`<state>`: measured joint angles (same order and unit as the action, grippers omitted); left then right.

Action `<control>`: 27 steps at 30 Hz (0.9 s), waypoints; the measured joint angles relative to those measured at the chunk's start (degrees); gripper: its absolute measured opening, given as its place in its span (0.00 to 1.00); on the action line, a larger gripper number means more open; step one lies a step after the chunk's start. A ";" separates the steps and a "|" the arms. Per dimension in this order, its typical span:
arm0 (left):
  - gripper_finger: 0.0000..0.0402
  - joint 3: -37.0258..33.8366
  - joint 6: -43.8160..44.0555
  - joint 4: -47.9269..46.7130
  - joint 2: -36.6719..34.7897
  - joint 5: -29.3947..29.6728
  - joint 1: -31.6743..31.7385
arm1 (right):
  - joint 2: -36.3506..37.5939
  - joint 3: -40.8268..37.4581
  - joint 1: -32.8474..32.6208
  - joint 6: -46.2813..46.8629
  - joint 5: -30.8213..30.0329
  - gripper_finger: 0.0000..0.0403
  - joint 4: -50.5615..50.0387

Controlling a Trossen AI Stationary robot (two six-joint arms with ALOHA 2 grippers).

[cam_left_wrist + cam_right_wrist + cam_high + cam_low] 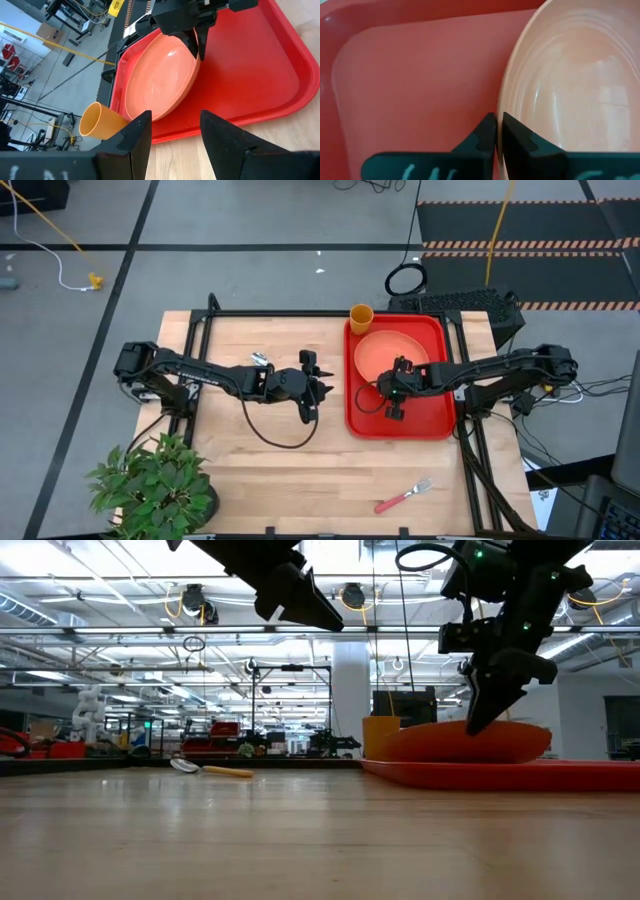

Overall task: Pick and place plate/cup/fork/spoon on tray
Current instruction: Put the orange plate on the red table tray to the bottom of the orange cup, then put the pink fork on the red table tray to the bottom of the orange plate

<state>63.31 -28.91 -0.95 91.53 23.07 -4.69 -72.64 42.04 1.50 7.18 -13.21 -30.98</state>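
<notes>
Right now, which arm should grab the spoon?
Left. Its claw is open and free at table centre, nearer the spoon; the right claw is shut on the plate over the tray.

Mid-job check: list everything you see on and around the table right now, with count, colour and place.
tray: 1, red, right side of table
plate: 1, salmon-orange, in the tray, its edge between the right fingers
cup: 1, orange, at the tray's far left corner
spoon: 1, silver bowl, orange handle, on bare wood left of the tray
fork: 1, pinkish-red handle, near table edge
plant: 1, green, near left corner
left gripper: fingers open, beside the tray
right gripper: fingers shut on the plate's rim
</notes>
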 joint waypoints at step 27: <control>0.42 -0.02 8.60 -4.36 0.00 -1.00 -0.28 | 14.25 1.64 -0.81 0.50 0.00 0.23 0.40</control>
<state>63.29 -20.31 -5.31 91.53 22.06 -4.97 -58.39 43.68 0.68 7.68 -13.21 -30.59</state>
